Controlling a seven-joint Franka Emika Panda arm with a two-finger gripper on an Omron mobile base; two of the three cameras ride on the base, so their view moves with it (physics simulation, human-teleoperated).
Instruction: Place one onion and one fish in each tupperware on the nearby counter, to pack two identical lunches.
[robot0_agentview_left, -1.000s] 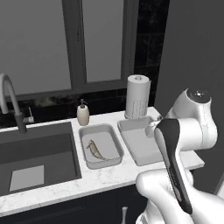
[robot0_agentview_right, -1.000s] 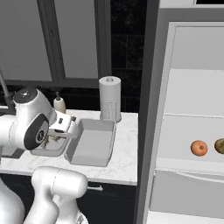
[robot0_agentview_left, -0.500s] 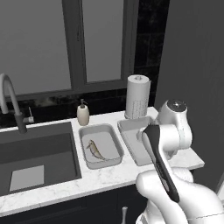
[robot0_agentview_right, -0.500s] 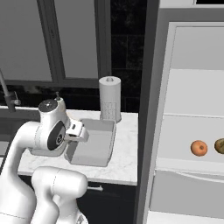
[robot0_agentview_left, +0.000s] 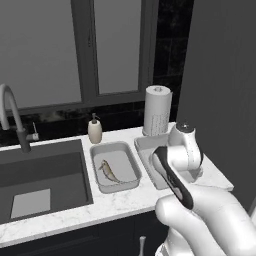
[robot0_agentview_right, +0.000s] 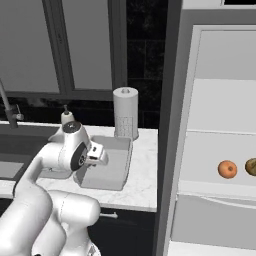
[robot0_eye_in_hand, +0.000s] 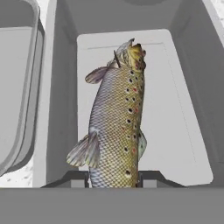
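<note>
Beside the paper towel roll (robot0_agentview_left: 157, 110), the gripper (robot0_eye_in_hand: 113, 178) pinches a spotted fish (robot0_eye_in_hand: 117, 127) around the body over the nearer tupperware (robot0_eye_in_hand: 189, 83); farther from the roll, a second fish (robot0_agentview_left: 110, 172) lies in the other tupperware (robot0_agentview_left: 116, 166) (by the sink (robot0_agentview_left: 42, 175)); both onions (robot0_agentview_right: 227, 169) sit well apart.

No readable text, label, brand, number or sign shows anywhere: the paper towel roll (robot0_agentview_left: 157, 111), the soap bottle (robot0_agentview_left: 95, 129) and both containers carry no legible print.
</note>
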